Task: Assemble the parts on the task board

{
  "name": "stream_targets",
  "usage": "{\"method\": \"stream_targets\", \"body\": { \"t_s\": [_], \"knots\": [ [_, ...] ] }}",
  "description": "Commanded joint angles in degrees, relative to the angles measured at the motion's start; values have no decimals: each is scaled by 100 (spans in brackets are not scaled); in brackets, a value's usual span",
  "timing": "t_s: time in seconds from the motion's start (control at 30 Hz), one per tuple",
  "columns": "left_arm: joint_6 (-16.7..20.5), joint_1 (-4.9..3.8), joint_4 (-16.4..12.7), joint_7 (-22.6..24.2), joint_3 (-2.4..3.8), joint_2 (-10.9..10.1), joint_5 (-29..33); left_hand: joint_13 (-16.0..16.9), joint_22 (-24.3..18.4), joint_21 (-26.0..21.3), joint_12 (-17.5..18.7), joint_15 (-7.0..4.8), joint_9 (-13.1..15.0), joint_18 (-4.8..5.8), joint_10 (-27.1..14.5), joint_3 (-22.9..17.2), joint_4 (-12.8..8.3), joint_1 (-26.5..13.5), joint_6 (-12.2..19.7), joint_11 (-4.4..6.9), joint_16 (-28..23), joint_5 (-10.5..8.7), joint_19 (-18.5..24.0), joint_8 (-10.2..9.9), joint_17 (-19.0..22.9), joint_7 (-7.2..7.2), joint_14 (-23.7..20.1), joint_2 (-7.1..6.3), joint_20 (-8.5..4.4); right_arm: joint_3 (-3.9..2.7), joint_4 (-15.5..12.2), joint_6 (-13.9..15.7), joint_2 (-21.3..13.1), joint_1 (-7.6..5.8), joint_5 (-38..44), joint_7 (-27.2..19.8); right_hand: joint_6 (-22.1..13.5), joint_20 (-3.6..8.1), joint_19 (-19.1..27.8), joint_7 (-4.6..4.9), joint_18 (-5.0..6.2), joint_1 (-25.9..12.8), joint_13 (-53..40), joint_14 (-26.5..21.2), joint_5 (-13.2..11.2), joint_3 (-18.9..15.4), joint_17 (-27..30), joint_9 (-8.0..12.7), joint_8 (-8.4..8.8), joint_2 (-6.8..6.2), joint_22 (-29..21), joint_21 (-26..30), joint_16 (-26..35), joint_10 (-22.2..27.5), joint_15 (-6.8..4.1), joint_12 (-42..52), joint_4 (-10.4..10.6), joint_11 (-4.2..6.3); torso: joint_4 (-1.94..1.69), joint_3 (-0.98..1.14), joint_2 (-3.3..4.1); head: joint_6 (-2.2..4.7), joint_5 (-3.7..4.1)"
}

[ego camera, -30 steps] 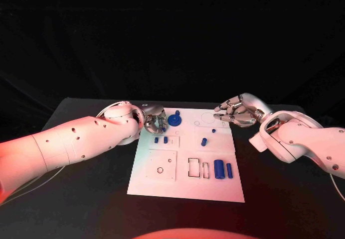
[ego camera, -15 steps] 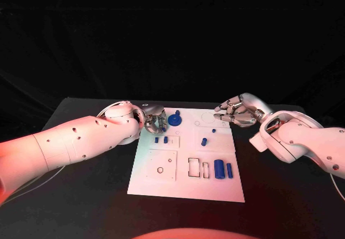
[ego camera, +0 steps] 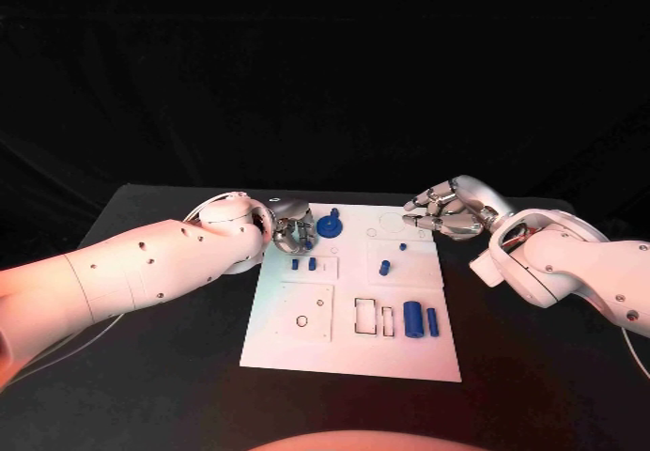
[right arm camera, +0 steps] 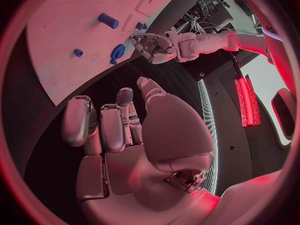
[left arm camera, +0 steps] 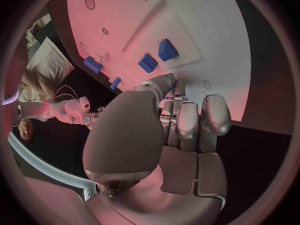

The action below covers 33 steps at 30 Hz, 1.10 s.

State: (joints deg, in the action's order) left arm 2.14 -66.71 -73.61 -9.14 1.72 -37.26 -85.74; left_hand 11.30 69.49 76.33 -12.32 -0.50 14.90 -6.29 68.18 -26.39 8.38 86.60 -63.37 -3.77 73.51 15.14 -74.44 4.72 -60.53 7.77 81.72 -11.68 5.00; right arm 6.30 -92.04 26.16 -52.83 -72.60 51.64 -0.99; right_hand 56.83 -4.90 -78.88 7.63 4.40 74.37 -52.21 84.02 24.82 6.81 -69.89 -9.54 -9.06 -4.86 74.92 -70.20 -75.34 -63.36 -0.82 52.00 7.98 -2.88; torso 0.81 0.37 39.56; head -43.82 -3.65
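Note:
The white task board (ego camera: 349, 349) lies in the middle of the table. My left hand (ego camera: 290, 231) hovers at its far left corner with the fingers curled in; I see a small blue piece between them. A round blue part (ego camera: 331, 225) stands just beside that hand. Two small blue blocks (ego camera: 303, 264) lie close in front of it, also seen in the left wrist view (left arm camera: 157, 56). My right hand (ego camera: 444, 212) hangs over the far right corner, fingers curled on nothing. A blue cylinder (ego camera: 411, 318) and a thin blue rod (ego camera: 432, 320) lie at the near right.
A small blue peg (ego camera: 402, 247) and another blue piece (ego camera: 385, 268) sit mid-board. Outlined slots (ego camera: 365, 316) and a round hole (ego camera: 301, 321) mark the near half. The right wrist view has the board (right arm camera: 62, 30) and my left hand (right arm camera: 153, 45). Black table (ego camera: 177, 376) surrounds the board.

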Motion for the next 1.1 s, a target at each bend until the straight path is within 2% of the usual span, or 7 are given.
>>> {"method": "stream_targets", "body": {
  "t_s": [0.03,0.43,0.53,0.67,0.8,1.03,1.1],
  "knots": [
    [-135,17,-5,-46,-7,-6,-20,2,-17,-1,38,7,-17,99,28,16,-16,-44,57,3,-4,-14,4,-42,11,-3,8,-16,12,0,-7,-73,4,4,20,-27,-39,0,17,18,34,49,14,128,24,15,8,-7,-39,5,192,40,46,-40,-52,11,30,-1,-5,2,-2,1,-4],
    [-119,23,-3,-104,-8,-27,-20,9,-30,-19,134,59,-260,96,69,13,-27,-72,526,-59,8,-8,18,-133,72,91,-10,-69,58,0,2,-102,-1,4,78,56,-71,0,63,25,55,29,316,111,16,0,80,-5,-32,-21,129,143,112,173,-49,-291,49,-7,3,0,3,2,-2],
    [-115,23,10,-156,-8,-37,-19,16,-28,-20,156,70,-371,96,95,12,-28,-73,764,-73,7,-6,16,-132,106,119,-18,-91,67,0,15,-122,1,4,93,70,-141,-6,239,39,127,40,736,-6,1,20,486,0,-20,-36,-98,511,478,458,-37,-762,83,-26,2,0,0,-3,-2],
    [-83,23,38,-217,-8,-51,-11,21,-40,-30,194,114,-510,95,102,27,-28,-59,1023,-131,15,-6,24,-129,130,208,-25,-115,96,0,41,-202,5,4,118,93,-212,-39,603,92,272,112,1462,-253,-87,135,1482,-9,-34,-51,-629,1355,1440,720,5,-1653,148,-88,-3,1,-3,4,2],
    [85,23,56,-208,-7,-98,22,19,-81,-58,214,128,-539,84,84,31,-24,-56,1042,-148,-7,-5,55,-121,178,225,-45,-116,107,0,106,-383,15,4,318,162,-206,-93,470,173,246,335,2404,-115,-371,316,1485,-26,-75,-148,-661,1408,1515,582,36,-2621,54,-173,2,-3,-3,33,3],
    [675,13,13,8,28,-269,563,30,-166,-124,255,105,-553,58,70,-34,13,-44,689,-104,-73,-3,121,55,328,151,-98,-60,109,0,291,-772,79,3,1546,498,59,-37,61,88,123,753,3009,115,-664,728,870,-23,-76,-143,-194,721,953,215,-1,-3146,-234,-138,7,-1,-14,80,85],
    [892,6,-58,74,47,-365,858,31,-387,-280,271,92,-562,2,61,-104,8,-8,590,-104,-282,6,290,99,694,143,-225,-25,95,0,349,-877,113,3,2118,660,135,-26,-37,69,83,770,3146,147,-679,819,746,-13,-53,-159,-52,515,829,116,-3,-3274,-264,-104,3,1,-1,111,145]
  ]
}}
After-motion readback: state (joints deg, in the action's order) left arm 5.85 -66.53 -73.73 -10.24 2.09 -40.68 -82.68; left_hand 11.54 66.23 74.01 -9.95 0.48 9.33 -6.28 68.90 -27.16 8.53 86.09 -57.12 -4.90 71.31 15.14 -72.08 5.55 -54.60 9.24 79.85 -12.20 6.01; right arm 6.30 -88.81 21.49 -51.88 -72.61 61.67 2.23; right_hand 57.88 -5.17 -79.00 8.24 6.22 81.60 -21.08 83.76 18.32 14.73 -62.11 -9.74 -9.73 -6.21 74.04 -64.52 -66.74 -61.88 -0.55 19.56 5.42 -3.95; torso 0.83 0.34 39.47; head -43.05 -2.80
